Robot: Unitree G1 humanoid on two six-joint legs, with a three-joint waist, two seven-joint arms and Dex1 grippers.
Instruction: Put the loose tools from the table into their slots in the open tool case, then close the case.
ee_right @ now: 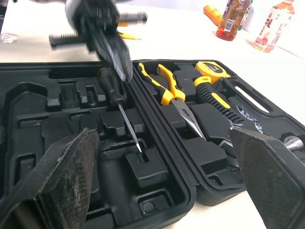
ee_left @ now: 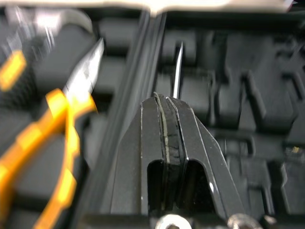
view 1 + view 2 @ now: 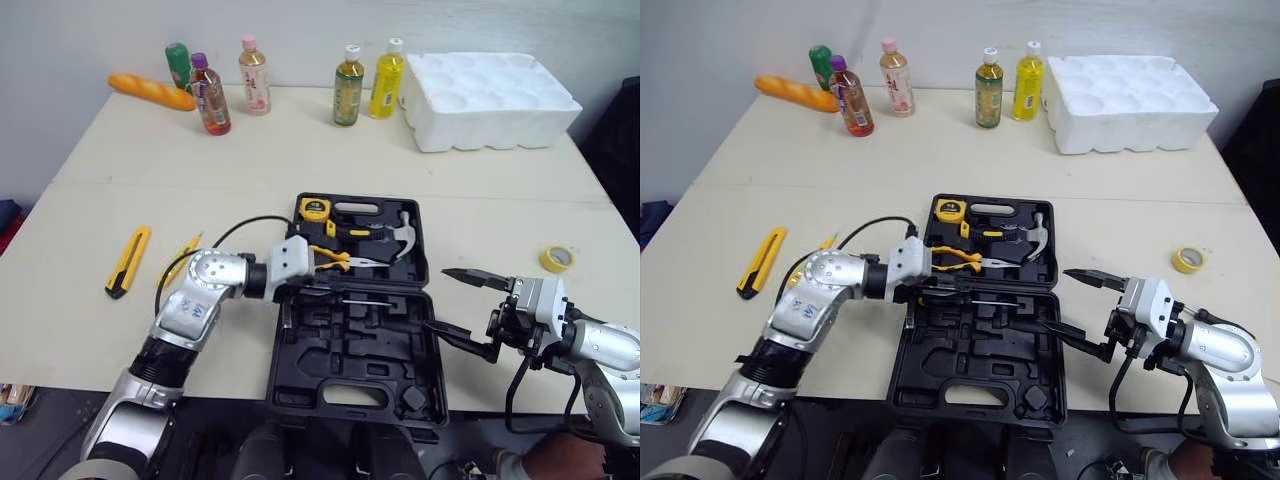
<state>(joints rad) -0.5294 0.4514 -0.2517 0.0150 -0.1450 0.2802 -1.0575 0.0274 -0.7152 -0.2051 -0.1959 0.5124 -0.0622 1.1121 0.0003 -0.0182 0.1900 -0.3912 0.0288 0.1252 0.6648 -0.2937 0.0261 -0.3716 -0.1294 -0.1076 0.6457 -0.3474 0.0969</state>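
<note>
The black tool case (image 3: 352, 396) lies open mid-table. Its far half holds a yellow tape measure (image 3: 315, 209), a hammer (image 3: 396, 240) and orange-handled pliers (image 3: 336, 259). A thin screwdriver (image 3: 372, 297) lies in the near half, just below the hinge. My left gripper (image 3: 300, 289) is shut, with its tips down on the screwdriver's handle (image 1: 110, 86); nothing is between the fingers (image 2: 164, 124). My right gripper (image 3: 438, 298) stands wide open at the case's right edge, holding nothing. A yellow utility knife (image 3: 128, 261) and a smaller yellow tool (image 3: 181, 257) lie on the table left of the case.
A yellow tape roll (image 3: 557, 259) sits on the table right of the case. Several bottles (image 3: 348, 86), a bread loaf (image 3: 152, 91) and a white foam tray (image 3: 490, 98) line the far edge. The table's front edge runs under the case's near end, which sticks out a little past it.
</note>
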